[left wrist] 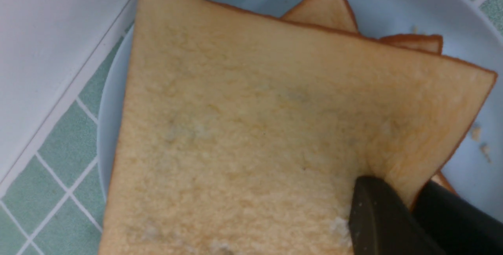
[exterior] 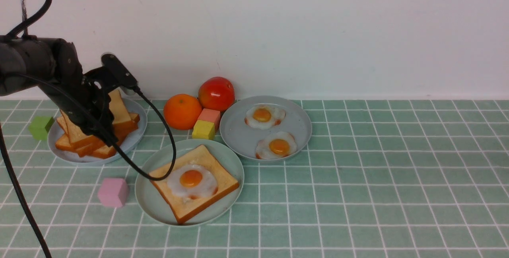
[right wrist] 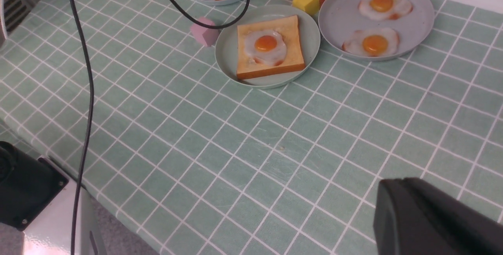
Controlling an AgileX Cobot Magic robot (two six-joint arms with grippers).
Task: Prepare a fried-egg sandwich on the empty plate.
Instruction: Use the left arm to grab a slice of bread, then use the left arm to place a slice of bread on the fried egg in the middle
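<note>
The mint-green plate point(exterior: 148, 199) sits at centre front with one toast slice point(exterior: 199, 205) and a fried egg point(exterior: 191, 180) on it; it also shows in the right wrist view point(right wrist: 228, 48). My left gripper point(exterior: 107, 134) is over the toast plate point(exterior: 135, 136) at the left. It is shut on the corner of a toast slice point(left wrist: 275, 129), which it holds tilted above the other slices point(exterior: 85, 146). My right gripper point(right wrist: 397, 182) is shut and empty above bare tablecloth, out of the front view.
A grey-blue plate point(exterior: 238, 130) with two fried eggs stands right of the mint plate. An orange point(exterior: 182, 111), a tomato point(exterior: 216, 93), a salmon block point(exterior: 209, 116) and a yellow block point(exterior: 203, 130) sit behind. A pink cube point(exterior: 113, 192) and a green cube point(exterior: 41, 127) lie at the left. The left arm's cable point(exterior: 170, 142) hangs over the mint plate.
</note>
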